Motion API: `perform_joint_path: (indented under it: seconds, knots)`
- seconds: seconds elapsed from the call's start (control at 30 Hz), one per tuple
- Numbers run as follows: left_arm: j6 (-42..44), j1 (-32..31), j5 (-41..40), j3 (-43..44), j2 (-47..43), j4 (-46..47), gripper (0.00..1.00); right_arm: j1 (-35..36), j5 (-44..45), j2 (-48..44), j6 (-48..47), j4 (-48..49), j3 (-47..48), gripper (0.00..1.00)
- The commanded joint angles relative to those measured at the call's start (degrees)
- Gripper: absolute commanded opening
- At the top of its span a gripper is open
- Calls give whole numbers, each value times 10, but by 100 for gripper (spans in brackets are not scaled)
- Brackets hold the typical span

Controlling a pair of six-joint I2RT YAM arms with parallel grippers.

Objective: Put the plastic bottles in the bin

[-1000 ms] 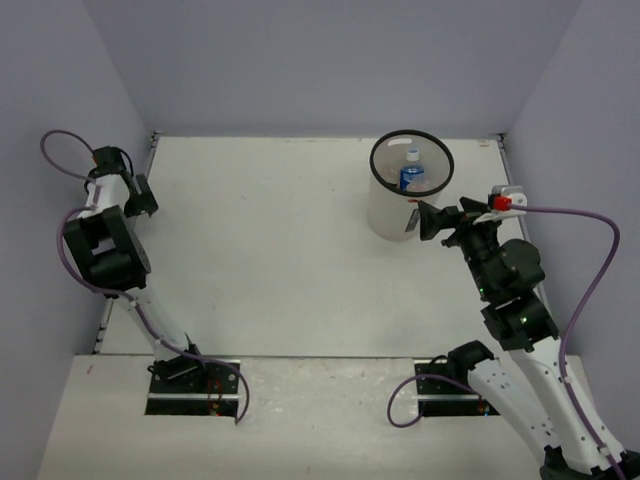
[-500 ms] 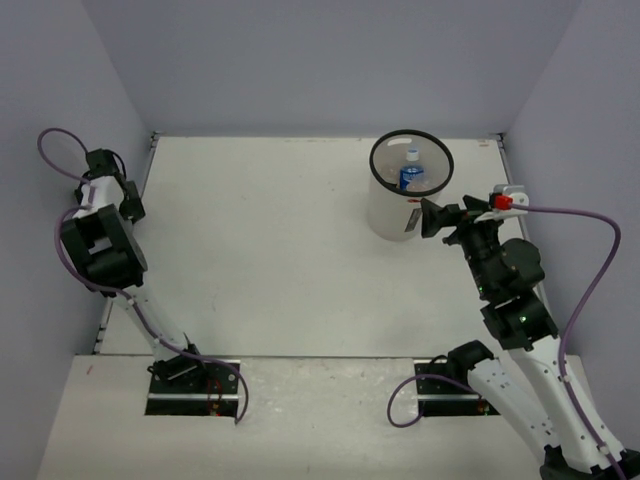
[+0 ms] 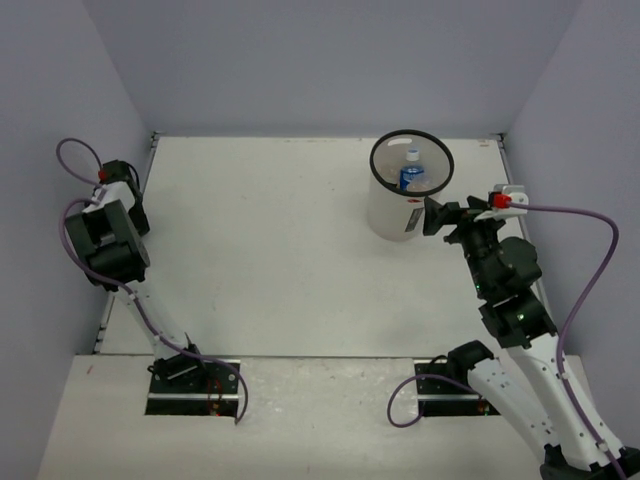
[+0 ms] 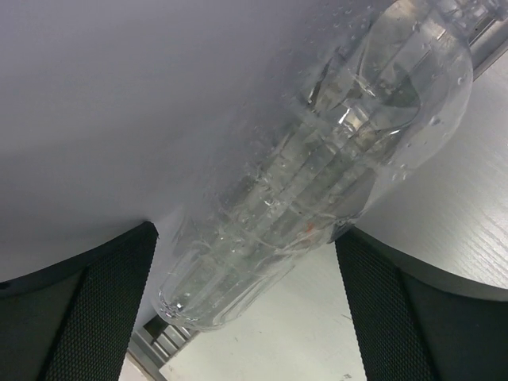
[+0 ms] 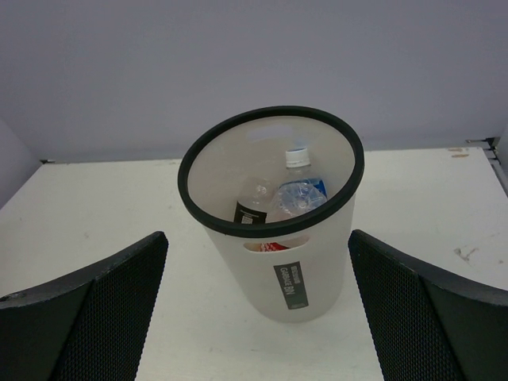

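In the left wrist view a plain clear bottle (image 4: 317, 182) lies slantwise against the left wall, at the table's edge. My left gripper (image 4: 246, 232) is open and straddles the bottle's lower end, one finger on each side. In the top view this gripper (image 3: 132, 208) sits at the far left wall and the bottle is hidden. The white bin (image 3: 392, 215) stands at the back right; it also shows in the right wrist view (image 5: 317, 270). It holds a blue-labelled bottle (image 5: 300, 194), a black-labelled bottle (image 5: 252, 208) and a red-white label behind its handle slot (image 5: 270, 247). My right gripper (image 3: 432, 217) is open and empty just right of the bin.
Purple-grey walls close the table on the left, back and right. A metal rail (image 4: 163, 343) runs along the table's left edge under the clear bottle. The black rim (image 5: 270, 119) of the bin is well above the table top.
My left wrist has turned toward the left wall and dropped lower. The right arm has barely moved.
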Motion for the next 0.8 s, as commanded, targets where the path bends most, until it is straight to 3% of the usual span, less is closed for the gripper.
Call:
perform_joint_path:
  seconds: [0.0,0.13,0.17,0.23,0.33,0.4,0.43,0.77]
  knots:
    - [-5,0,8,-14,77,-15,90,0,22,-13,-9,27,-8,99]
    - [-5,0,29,-12,78,-16,66,0,27,-19,-9,30,-12,99]
    - [-4,0,37,-11,78,-16,65,0,27,-19,-10,30,-12,99]
    - [-4,0,40,-6,73,-17,45,0,27,-20,-9,33,-14,99]
    - [-5,0,55,2,64,-17,25,-1,27,-20,-7,35,-16,99]
    - [-4,0,59,7,55,-18,4,0,27,-20,-7,36,-16,99]
    - [-4,0,58,10,51,-19,0,-1,27,-21,-7,36,-17,99]
    - [-52,0,88,52,-47,-7,0,0,38,-26,-3,43,-24,99]
